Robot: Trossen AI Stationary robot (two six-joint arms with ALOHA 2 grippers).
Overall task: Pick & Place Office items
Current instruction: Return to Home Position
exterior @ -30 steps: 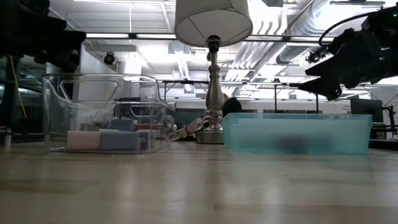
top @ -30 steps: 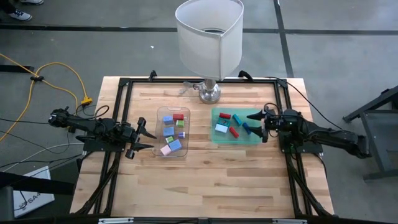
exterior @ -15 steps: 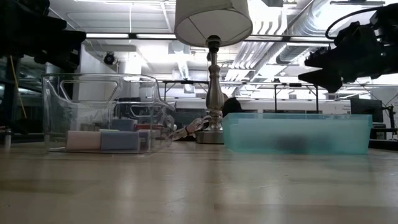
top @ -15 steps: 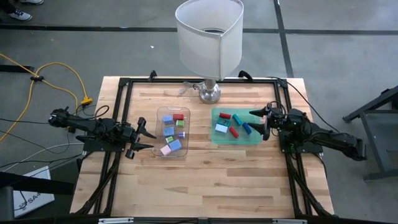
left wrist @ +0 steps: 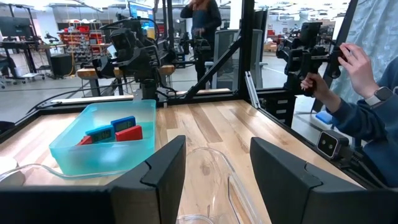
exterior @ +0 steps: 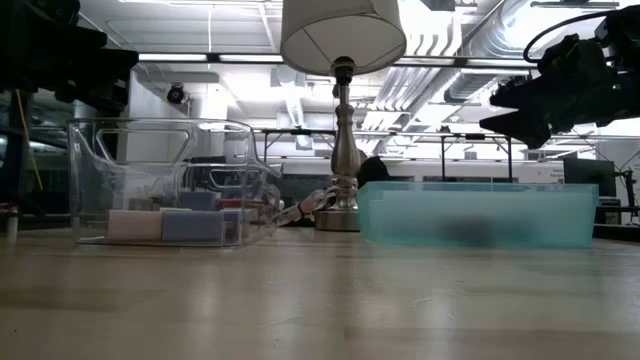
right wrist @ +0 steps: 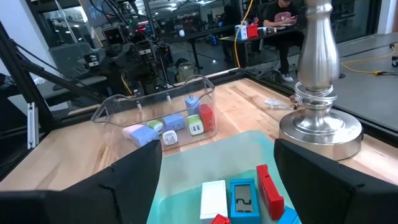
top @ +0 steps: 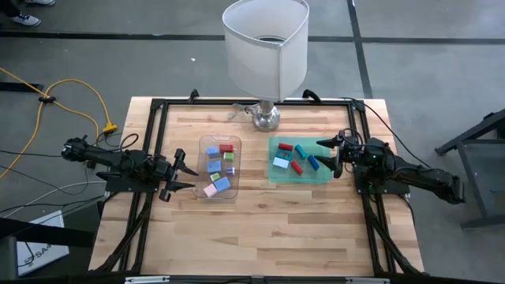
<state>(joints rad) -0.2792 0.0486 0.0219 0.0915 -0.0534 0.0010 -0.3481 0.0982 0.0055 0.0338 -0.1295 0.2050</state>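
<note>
Since one second ago the right arm has risen slightly; in the last half second it barely moved. The left arm has not changed.

The right gripper [top: 331, 157] hangs at the right rim of the green tray, its fingers spread wide with nothing between them. The left gripper [top: 189, 178] waits just beside the left wall of the clear tray [top: 237, 194], also spread and empty.

The office items [top: 297, 157] lie in two groups: red, teal, blue and white pieces in the green tray, and blue, pink, green and red ones in the clear tray. A lamp [top: 266, 47] stands behind both trays.

The pieces look like hard, smooth plastic, so I judge them light and stiff but a little slippery. It seems best to pinch each one across its narrow sides, near the middle.

One blue piece [right wrist: 243, 200] has a dark marking on its face, but I cannot read it. No brand name is legible.
</note>
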